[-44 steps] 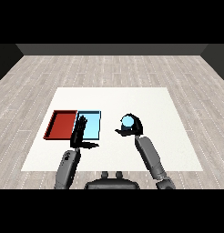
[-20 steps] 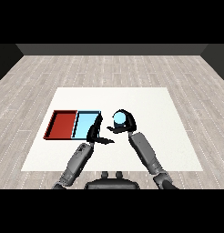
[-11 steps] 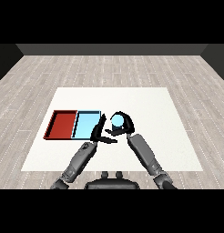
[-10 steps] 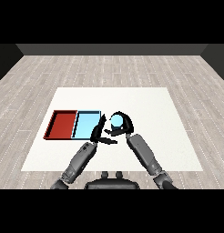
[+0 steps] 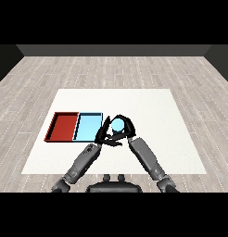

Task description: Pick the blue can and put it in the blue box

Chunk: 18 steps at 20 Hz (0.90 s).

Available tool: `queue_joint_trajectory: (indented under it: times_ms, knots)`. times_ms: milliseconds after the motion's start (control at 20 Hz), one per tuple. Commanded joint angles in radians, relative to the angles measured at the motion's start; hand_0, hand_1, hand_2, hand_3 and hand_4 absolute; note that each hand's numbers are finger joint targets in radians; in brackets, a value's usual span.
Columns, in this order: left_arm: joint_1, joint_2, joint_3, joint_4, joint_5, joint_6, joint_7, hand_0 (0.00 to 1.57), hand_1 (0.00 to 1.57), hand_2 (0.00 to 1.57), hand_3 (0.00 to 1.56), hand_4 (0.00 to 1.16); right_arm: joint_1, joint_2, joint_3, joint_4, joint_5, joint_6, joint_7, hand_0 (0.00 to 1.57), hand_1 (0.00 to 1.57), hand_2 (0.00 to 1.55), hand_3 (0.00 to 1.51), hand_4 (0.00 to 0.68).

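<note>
The blue can (image 5: 118, 125) is held above the table just right of the light blue tray (image 5: 88, 121), with my right hand (image 5: 128, 131) curled round it from the right. My left hand (image 5: 104, 134) is close against the can's left side, over the blue tray's right edge, its fingers straight and spread. I cannot tell whether the left fingers touch the can. The can's lower part is hidden behind both hands.
A red tray (image 5: 64, 126) lies directly left of the blue tray, sharing a wall with it. The white table (image 5: 148, 106) stretches to the right and back, with wooden floor around it.
My right hand has carried the blue can leftward, from the table's middle right to beside the blue tray. My left hand has swung right from over the tray to meet the can.
</note>
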Motion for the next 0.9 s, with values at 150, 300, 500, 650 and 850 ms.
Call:
queue_joint_trajectory:
  times_ms: [150, 300, 500, 650, 850]
  knots:
    - [-0.007, 0.0, -0.039, 0.03, 0.025, 0.026, -0.032, 0.0, 0.0, 0.0, 0.0, 0.0, 0.008, 0.001, 0.076, -0.063, 0.002, -0.044, 0.062, 1.43, 1.43, 1.43, 1.39, 0.62]
    - [-0.014, 0.0, -0.005, -0.072, -0.009, 0.016, 0.074, 0.0, 0.0, 0.0, 0.0, 0.0, -0.006, 0.001, 0.144, 0.015, -0.045, -0.091, -0.016, 1.42, 1.42, 1.44, 1.4, 0.626]
    - [-0.074, 0.0, -0.047, 0.065, 0.052, 0.028, -0.058, 0.0, 0.0, 0.0, 0.0, 0.1, -0.072, 0.001, 0.073, 0.069, -0.014, -0.043, -0.004, 1.36, 1.36, 1.44, 1.4, 0.615]
    - [-0.039, 0.005, -0.073, 0.066, -0.142, 0.156, -0.007, 0.27, 0.27, 0.52, 0.0, 0.57, -0.108, 0.001, 0.129, 0.02, -0.046, -0.076, 0.064, 1.28, 1.28, 1.42, 1.4, 0.613]
    - [-0.063, 0.001, -0.067, 0.024, -0.183, 0.19, 0.071, 0.32, 0.32, 0.48, 0.33, 0.18, -0.065, 0.001, 0.212, 0.014, -0.073, -0.123, -0.006, 1.46, 1.46, 1.47, 1.4, 0.593]
